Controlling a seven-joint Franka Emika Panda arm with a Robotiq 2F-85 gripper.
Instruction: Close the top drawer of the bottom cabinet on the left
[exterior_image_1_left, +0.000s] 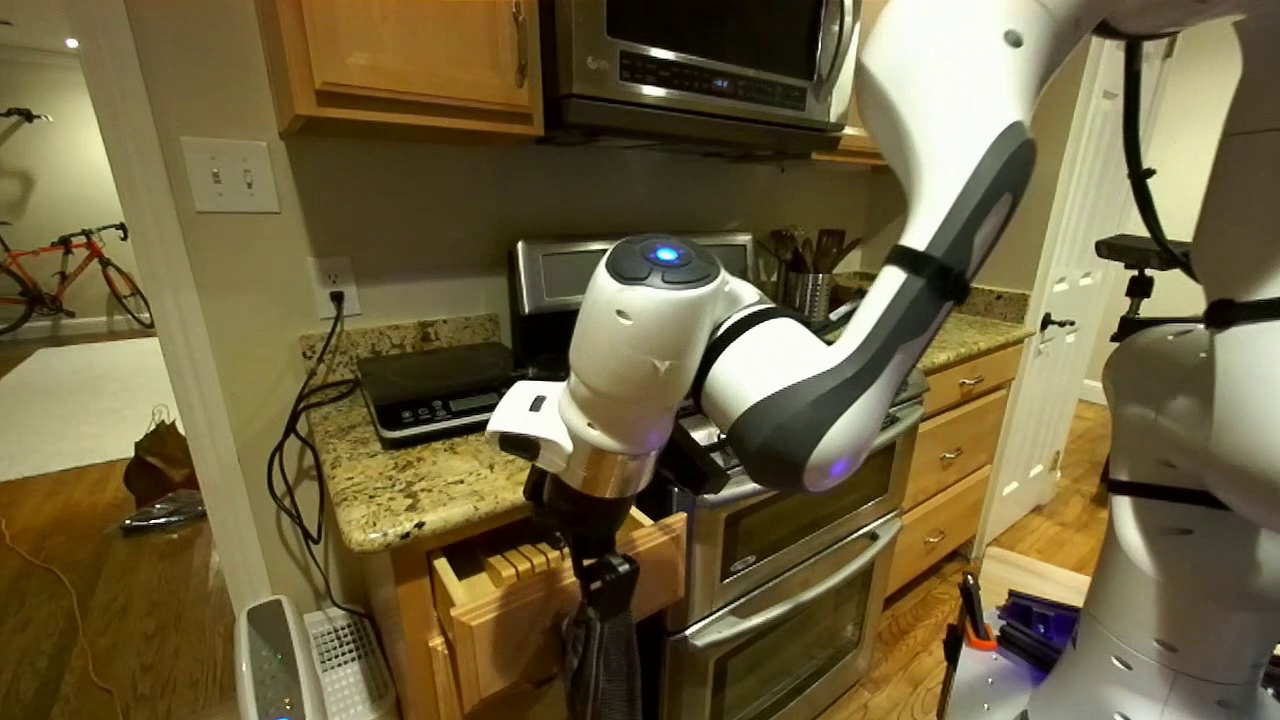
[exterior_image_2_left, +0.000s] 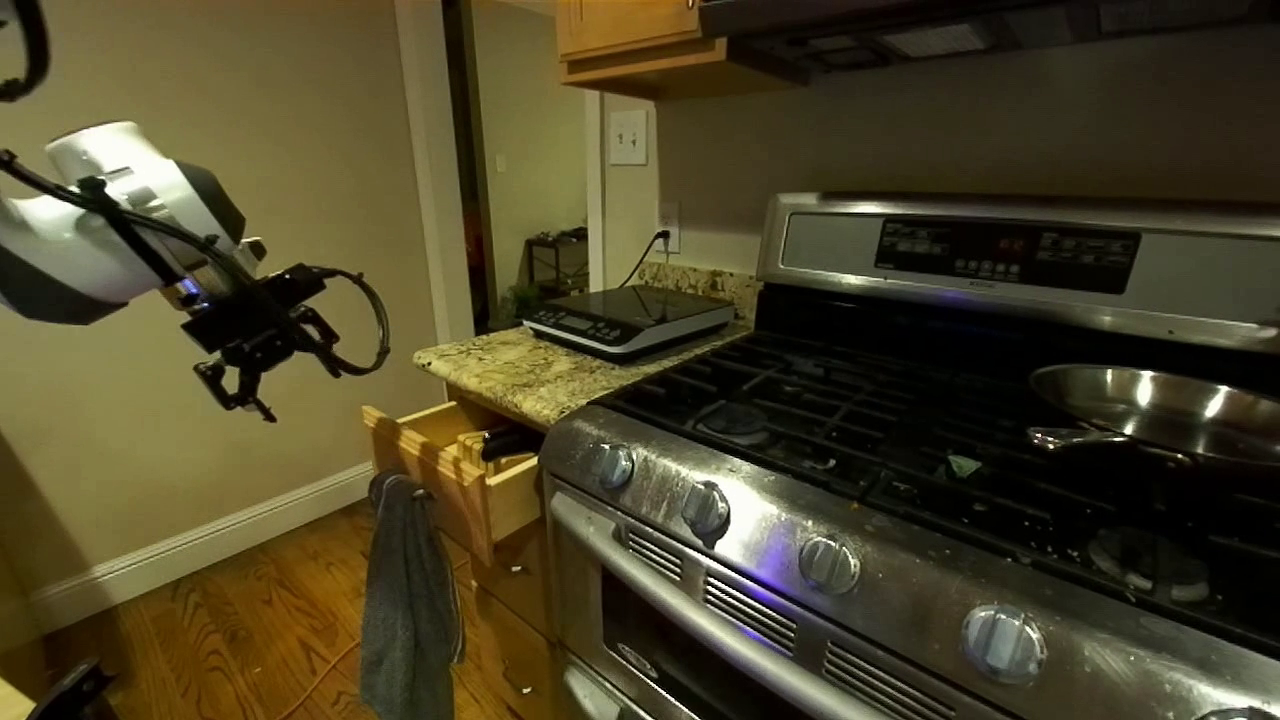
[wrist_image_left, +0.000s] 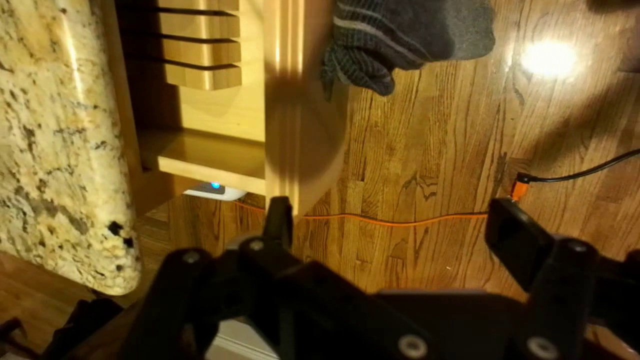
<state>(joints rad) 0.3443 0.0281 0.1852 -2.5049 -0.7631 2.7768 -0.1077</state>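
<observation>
1. My gripper has its fingers spread wide with nothing between them; in an exterior view it hangs higher than the drawer and apart from it.
2. Closest below is the drawer front, stiff-looking wood. I see no need to grasp: I'd bring the fingers together and press them flat near its middle, since an off-centre shove could make it bind.
3. A grey towel hangs against that front, soft and loose. Cloth could bunch under the push, so I'd choose bare wood beside it.
4. Behind the front sit a slotted wooden block and what looks like a black handle, so I expect some weight: slow, steady pressure, not a tap.
5. The drawer stands pulled out from beneath the stone counter, next to the range; it has yet to go in.
</observation>
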